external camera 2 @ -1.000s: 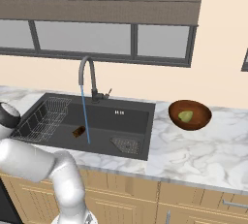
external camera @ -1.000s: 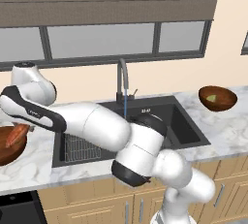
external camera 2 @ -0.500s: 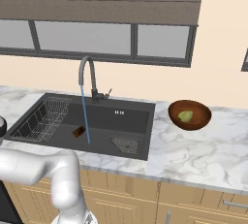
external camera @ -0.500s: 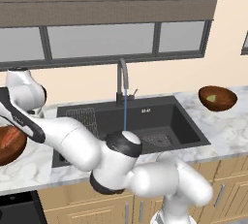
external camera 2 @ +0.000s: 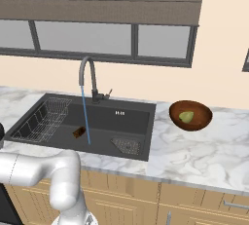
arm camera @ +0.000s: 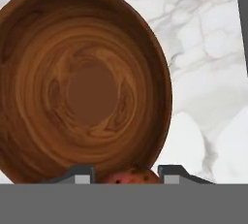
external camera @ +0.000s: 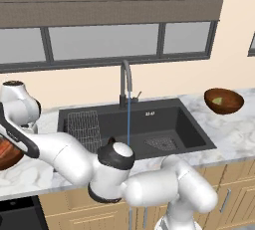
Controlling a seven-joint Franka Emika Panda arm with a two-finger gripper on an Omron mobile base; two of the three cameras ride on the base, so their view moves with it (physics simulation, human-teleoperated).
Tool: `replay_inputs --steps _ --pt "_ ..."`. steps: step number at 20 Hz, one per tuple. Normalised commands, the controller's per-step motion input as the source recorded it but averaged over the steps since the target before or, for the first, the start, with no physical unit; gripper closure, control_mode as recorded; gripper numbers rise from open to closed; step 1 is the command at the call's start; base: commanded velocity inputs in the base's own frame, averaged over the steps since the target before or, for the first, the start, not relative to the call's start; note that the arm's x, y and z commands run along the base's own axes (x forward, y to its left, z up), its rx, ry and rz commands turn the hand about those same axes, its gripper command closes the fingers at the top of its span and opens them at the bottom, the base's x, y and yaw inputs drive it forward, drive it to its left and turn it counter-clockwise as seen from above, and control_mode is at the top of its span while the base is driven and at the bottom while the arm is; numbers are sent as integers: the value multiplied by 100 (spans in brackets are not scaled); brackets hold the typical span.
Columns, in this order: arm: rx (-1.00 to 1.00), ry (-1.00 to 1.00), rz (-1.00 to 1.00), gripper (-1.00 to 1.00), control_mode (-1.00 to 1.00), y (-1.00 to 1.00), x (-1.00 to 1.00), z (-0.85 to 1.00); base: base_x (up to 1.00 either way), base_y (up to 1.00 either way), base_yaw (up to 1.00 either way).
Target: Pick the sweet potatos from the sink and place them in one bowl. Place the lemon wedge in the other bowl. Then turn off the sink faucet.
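Gripper (arm camera: 127, 173) clenched on orange-red sweet potato (arm camera: 131, 176) over empty bowl (arm camera: 77, 82); lemon wedge (external camera 2: 185, 117) bowled at 3 o'clock; brown tuber (external camera 2: 79, 131) sinkbound, faucet (external camera 2: 87, 80) running.

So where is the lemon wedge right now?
The lemon wedge lies inside the wooden bowl on the marble counter, to the right of the sink in the right base view.

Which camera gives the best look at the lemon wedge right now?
The right base view. There the lemon wedge lies in plain sight inside the wooden bowl on the counter right of the sink. The left base view shows the same wedge smaller and farther off, partly behind the bowl's rim.
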Motion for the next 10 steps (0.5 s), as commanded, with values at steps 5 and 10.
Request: replay_inputs --steps 5,10 --pt "0 -4 0 100 -100 23 19 -25 0 0 0" --pt "0 -6 0 100 -100 18 20 -19 0 0 0"
